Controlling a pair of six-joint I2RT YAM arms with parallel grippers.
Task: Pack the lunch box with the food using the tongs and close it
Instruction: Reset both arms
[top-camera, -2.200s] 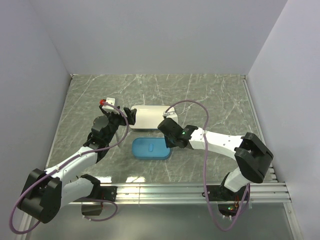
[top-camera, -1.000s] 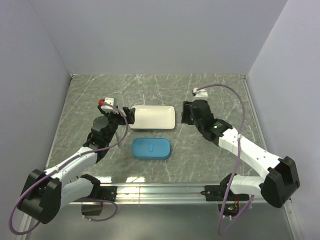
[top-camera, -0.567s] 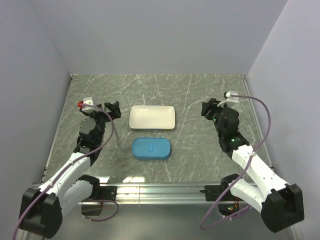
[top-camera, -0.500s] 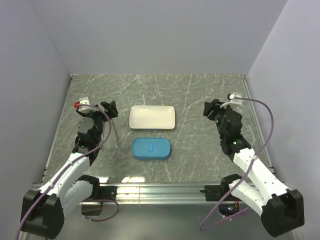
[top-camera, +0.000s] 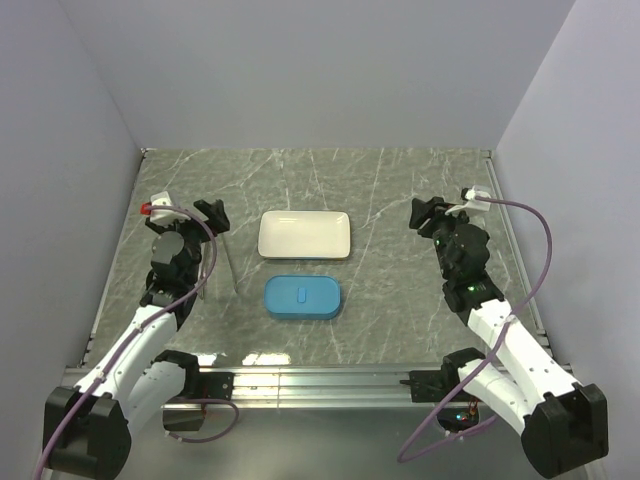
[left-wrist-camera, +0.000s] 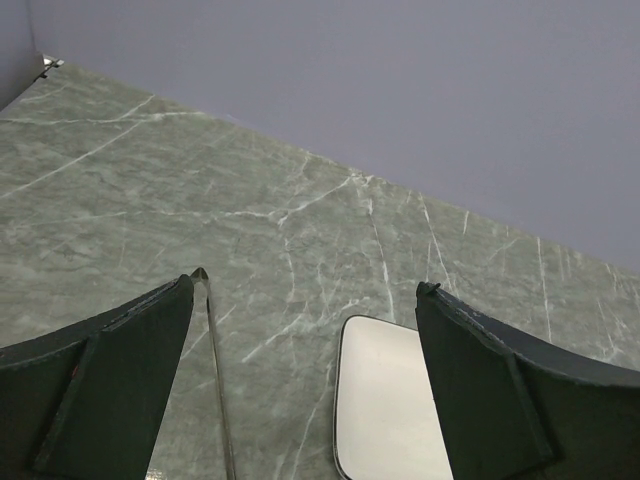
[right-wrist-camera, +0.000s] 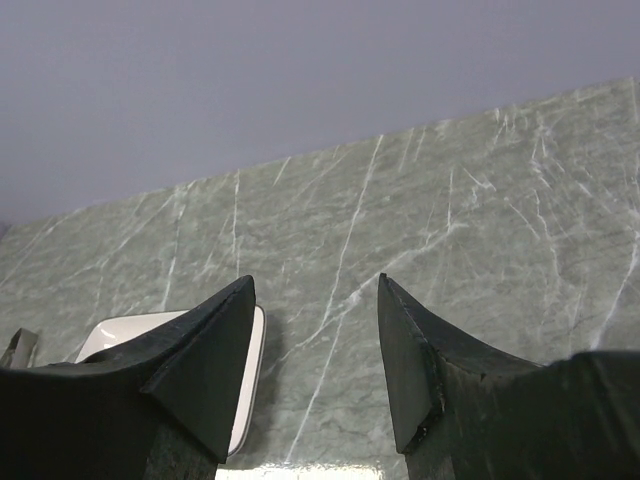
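Two things flank the closed lunch box (top-camera: 303, 297): plate (top-camera: 304, 235) beyond, tongs (top-camera: 232, 268) left.

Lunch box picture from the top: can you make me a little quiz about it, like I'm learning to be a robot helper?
1. True or false: the lunch box is closed.
2. What can you see on the white plate? A) food pieces B) a spoon C) nothing
3. Fill in the word: seen from above, the tongs lie to the ___ of the lunch box.

Key: 1 true; 2 C; 3 left.
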